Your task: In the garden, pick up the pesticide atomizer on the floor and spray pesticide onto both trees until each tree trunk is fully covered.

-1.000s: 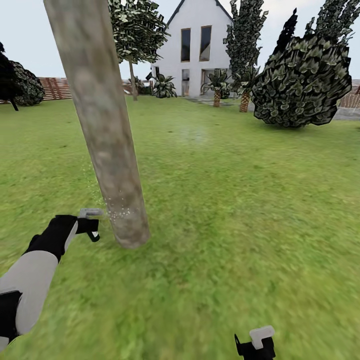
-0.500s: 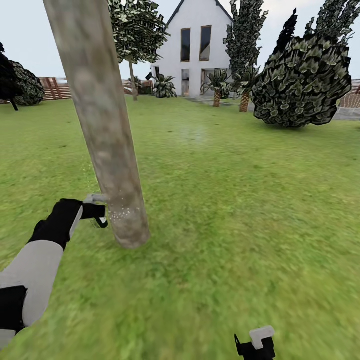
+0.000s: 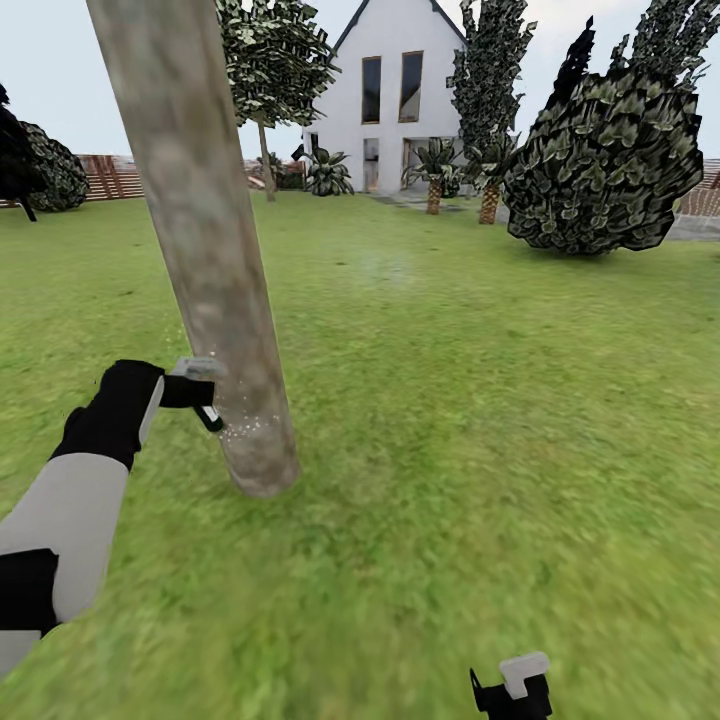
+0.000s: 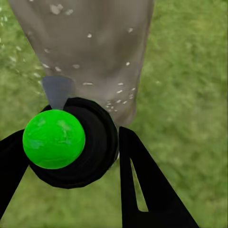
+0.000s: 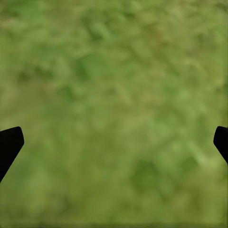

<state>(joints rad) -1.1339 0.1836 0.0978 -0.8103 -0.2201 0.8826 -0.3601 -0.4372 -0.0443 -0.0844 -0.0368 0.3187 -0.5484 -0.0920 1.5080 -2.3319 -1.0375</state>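
My left gripper (image 4: 71, 147) is clamped on the atomizer (image 4: 76, 142), its nozzle just beside the trunk (image 3: 210, 250) low down, near the lawn (image 3: 480, 400). White specks dot the bark there. My right gripper (image 5: 114, 137) hangs spread over grass. Risk: the bare upper trunk may stay uncovered, or the nozzle may strike bark.

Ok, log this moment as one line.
left gripper: shut on atomizer, aimed at trunk | trunk: white specks low | right gripper: open over grass

white house (image 3: 395, 95) (beyond dark shrub (image 3: 600, 165))
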